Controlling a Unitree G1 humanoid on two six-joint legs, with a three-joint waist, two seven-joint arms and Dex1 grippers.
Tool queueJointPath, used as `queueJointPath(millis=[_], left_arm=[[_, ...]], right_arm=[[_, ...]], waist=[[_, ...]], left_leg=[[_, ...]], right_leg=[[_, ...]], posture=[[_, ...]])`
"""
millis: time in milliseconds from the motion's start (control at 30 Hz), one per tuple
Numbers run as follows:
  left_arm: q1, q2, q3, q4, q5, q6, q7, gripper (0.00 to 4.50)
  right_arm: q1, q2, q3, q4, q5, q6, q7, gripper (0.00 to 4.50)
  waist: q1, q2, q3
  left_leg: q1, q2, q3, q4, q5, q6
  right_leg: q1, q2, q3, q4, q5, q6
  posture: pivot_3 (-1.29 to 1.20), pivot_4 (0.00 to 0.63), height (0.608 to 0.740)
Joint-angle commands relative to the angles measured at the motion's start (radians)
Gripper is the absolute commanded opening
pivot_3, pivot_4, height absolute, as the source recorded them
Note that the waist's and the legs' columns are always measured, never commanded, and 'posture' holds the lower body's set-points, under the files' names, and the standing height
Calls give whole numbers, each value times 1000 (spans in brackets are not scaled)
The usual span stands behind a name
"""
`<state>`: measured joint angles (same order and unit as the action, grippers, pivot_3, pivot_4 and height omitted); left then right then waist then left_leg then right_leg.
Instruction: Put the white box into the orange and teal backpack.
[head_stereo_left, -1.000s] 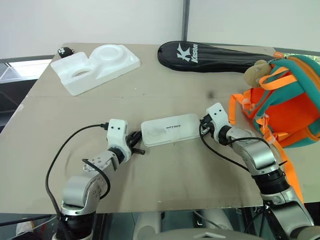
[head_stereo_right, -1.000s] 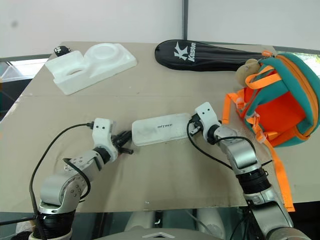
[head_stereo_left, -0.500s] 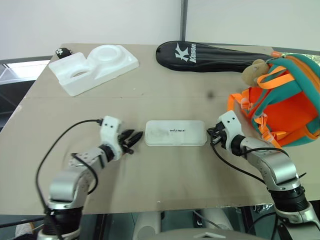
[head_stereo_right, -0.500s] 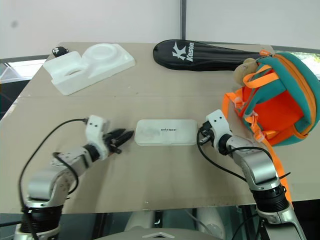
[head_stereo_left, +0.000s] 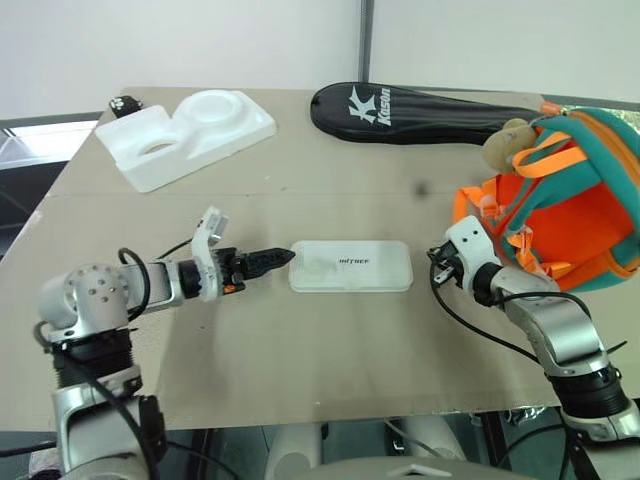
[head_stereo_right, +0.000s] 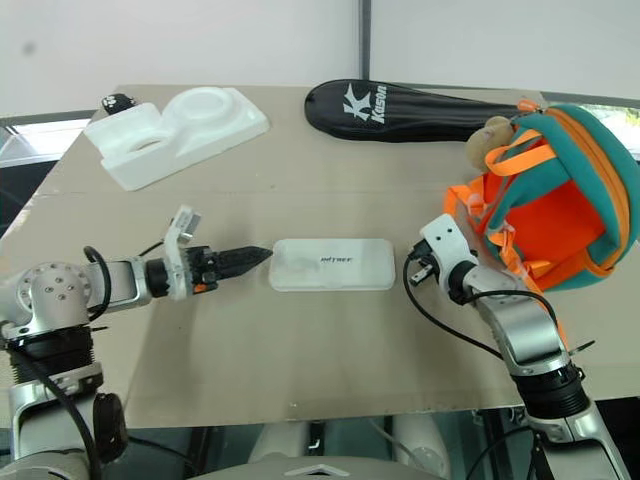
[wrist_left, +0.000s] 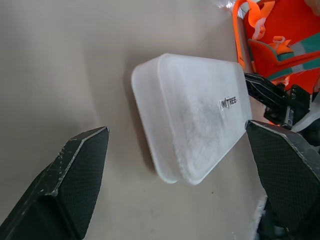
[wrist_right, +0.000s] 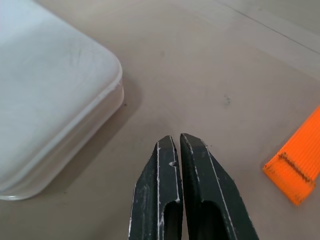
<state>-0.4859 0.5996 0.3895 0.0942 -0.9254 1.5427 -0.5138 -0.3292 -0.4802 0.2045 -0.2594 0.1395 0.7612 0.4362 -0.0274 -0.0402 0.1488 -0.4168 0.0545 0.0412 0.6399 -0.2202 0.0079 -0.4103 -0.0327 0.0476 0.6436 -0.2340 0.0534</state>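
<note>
The flat tan table top (head_stereo_left: 330, 380) carries all items. The small teal fabric backpack with orange panel and straps (head_stereo_left: 560, 215) is slumped at the right edge, its mouth turned toward the table centre. A long black racket cover (head_stereo_left: 420, 108) and a white moulded foam tray (head_stereo_left: 190, 135) are placed along the far side.

The flat white rectangular plastic box with rounded corners (head_stereo_left: 351, 266) is lying lid-up near the table centre, well apart from the backpack.

The left gripper (wrist_left: 180, 200) is pointed at the near short end of the box, fingers (wrist_left: 70, 185) spread wide on either side, nothing held. The right gripper (wrist_right: 181, 165) is positioned just beside the opposite end, fingers pressed together, empty.

The box is judged light, rigid and smooth, hence liable to slide. A grasp across the narrow width at one short end is recommended.
</note>
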Motion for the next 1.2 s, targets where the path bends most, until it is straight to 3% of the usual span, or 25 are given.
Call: queueJointPath(millis=[33,300,400,533,600,700,967,1000,1033,1200], left_arm=[[-40,-43,-66,43,24,7,-5,4474],[-57,-108,-69,48,27,13,-17,4474],[-45,-109,-54,21,21,32,-16,3716],[-22,-124,-3,4,14,48,-4,1885],[-15,-138,24,-11,5,53,9,1243],[-16,-174,80,-43,-14,58,34,1027],[-68,-277,172,-82,-46,5,109,1024],[-79,-291,169,-79,-44,-14,117,1022],[-88,-298,162,-71,-42,-29,119,1021],[-135,-288,93,-12,-22,-91,75,1021]], right_arm=[[-63,22,58,24,-36,-40,24,0],[-117,109,95,85,-56,-65,33,0],[-111,114,85,83,-61,-65,34,0],[-89,108,66,76,-61,-80,35,0],[-77,118,30,56,-46,-91,19,0],[-35,110,-66,-41,46,-81,63,0],[179,84,-374,-506,309,156,24,3856],[210,75,-420,-572,328,216,0,4179],[231,71,-449,-617,342,261,-23,4436],[244,78,-588,-708,266,470,-220,4436]], waist=[[-1,0,0],[16,0,0],[15,0,0],[15,0,0],[14,0,-1],[15,0,0],[17,0,0],[16,0,0],[16,0,0],[17,0,0]], left_leg=[[0,0,-1,0,0,0],[0,-1,-1,0,0,0],[0,-1,-1,0,0,0],[-1,-1,-2,0,0,0],[-1,-1,-2,0,0,0],[0,-1,-3,0,0,0],[-1,-1,-5,1,0,0],[-1,-1,-5,1,0,0],[-1,-1,-5,1,0,0],[-1,-1,-5,1,0,0]], right_leg=[[0,0,-1,0,0,0],[1,-1,-1,0,0,0],[1,-1,-1,0,0,0],[0,-1,-1,0,0,0],[1,-1,-2,0,0,0],[1,-1,-2,0,0,0],[1,-1,-3,0,0,0],[1,-1,-3,0,0,0],[1,-1,-3,0,0,0],[1,-1,-2,0,0,0]], posture=[[0,150,740],[0,150,740],[0,150,740],[0,150,740],[0,150,740],[0,150,740],[0,150,740],[0,150,740],[0,150,740],[0,150,740]])
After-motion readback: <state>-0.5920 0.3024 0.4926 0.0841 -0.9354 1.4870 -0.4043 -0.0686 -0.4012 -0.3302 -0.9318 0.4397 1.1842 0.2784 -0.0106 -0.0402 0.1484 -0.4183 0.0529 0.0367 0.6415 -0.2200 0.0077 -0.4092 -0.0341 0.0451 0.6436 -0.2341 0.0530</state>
